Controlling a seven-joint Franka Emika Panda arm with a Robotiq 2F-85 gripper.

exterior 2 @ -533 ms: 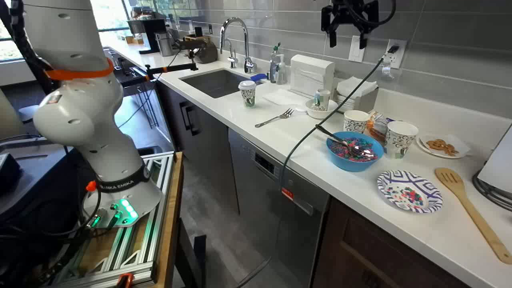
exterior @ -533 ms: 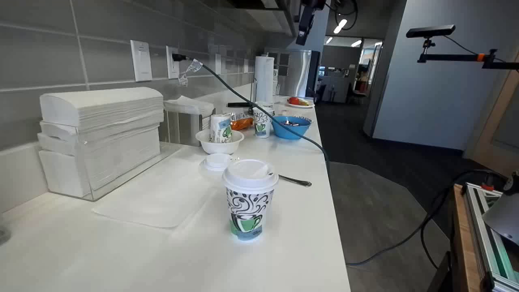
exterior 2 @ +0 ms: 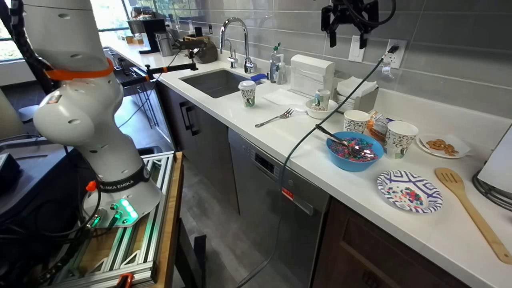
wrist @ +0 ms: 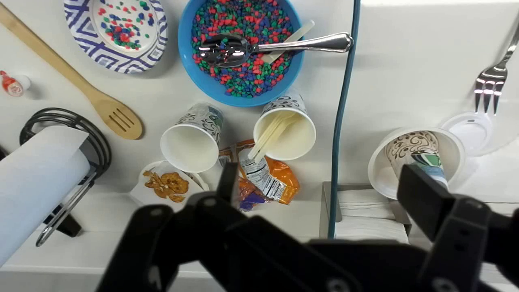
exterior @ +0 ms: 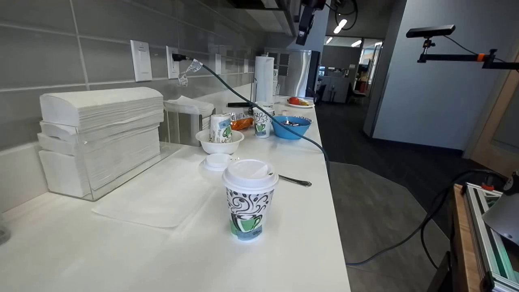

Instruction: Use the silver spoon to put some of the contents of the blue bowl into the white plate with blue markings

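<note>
White counter (exterior 2: 440,240) below, the gripper (exterior 2: 348,44) hangs high, jaws downward and apart.

I'd call this an office kitchen. Long white counter (exterior: 292,259), tiled wall (exterior: 109,67) behind, 1 sink (exterior 2: 212,82) with a tall faucet (exterior 2: 246,47), 1 dishwasher (exterior 2: 260,196) under the counter, dark cabinets (exterior 2: 210,150) on both sides of that. Stack of paper towels (exterior: 119,121) and 4 paper cups (exterior 2: 400,140) out. In an exterior view I also get a dark floor (exterior: 340,136) running on to a room (exterior: 339,59) with ceiling lights (exterior: 356,43) and a chair (exterior: 357,98).
</note>
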